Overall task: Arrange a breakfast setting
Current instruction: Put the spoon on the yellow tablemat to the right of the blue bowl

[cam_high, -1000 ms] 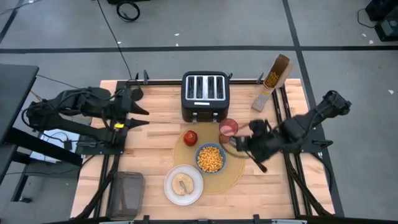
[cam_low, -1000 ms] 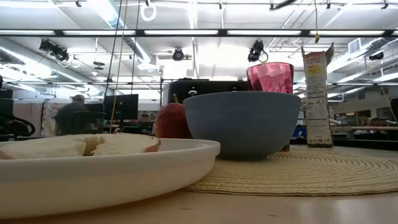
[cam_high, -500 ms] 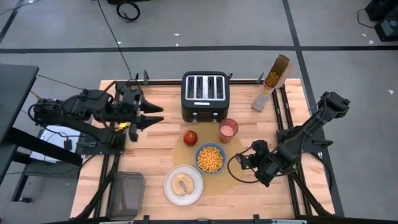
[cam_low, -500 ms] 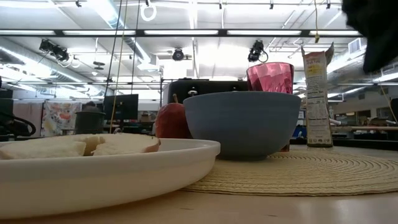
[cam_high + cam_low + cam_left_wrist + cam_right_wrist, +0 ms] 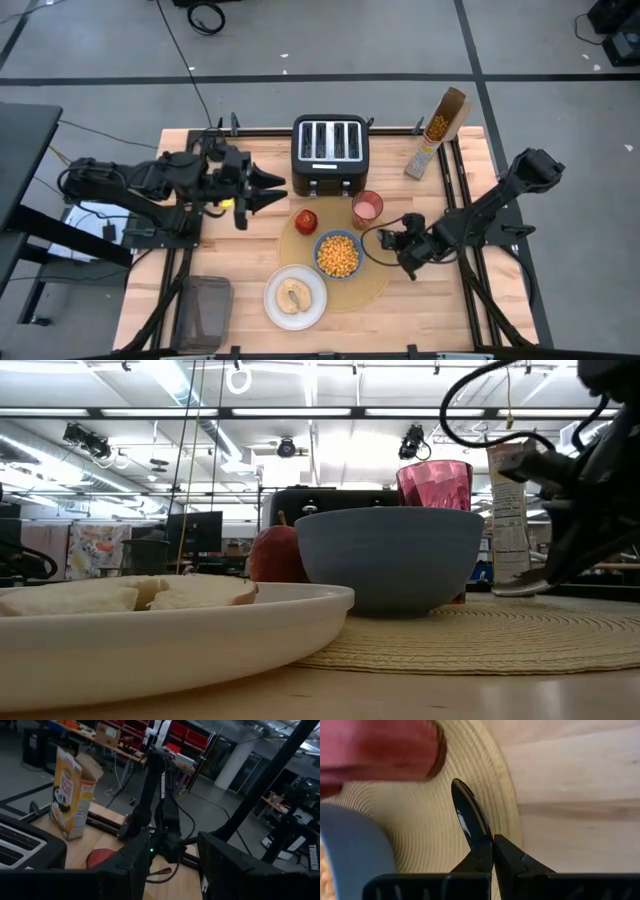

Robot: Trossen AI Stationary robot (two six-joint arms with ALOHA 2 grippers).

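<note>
A tan placemat [image 5: 372,286] lies at the table's middle. On it stand a blue bowl [image 5: 320,244] of cereal, a red apple [image 5: 306,220] and a pink cup [image 5: 367,208]. A white plate [image 5: 272,300] with a bagel [image 5: 294,296] overlaps the placemat's near left rim. My right gripper [image 5: 387,241] is at the placemat's right rim, shut on a metal spoon [image 5: 467,815]. The spoon also shows in the low view [image 5: 520,586]. My left gripper [image 5: 278,187] is open and empty, in the air left of the apple. My right gripper pinches the spoon between its two fingers at the neck just behind the spoon's bowl [image 5: 483,846]; the fingers hide the handle. The fingers come from the table's right and lie along the spoon. The spoon's bowl sticks out ahead over the placemat's right part [image 5: 445,835], low above it.
A black toaster [image 5: 330,152] stands at the far middle and an open cereal box [image 5: 436,132] at the far right. A dark mesh container [image 5: 205,310] sits at the near left. Bare wood lies right of the placemat.
My right gripper drew back from the cup toward the near right, then came back to the placemat's right rim. My left gripper has gone steadily toward the table's right, toward the apple and toaster.
</note>
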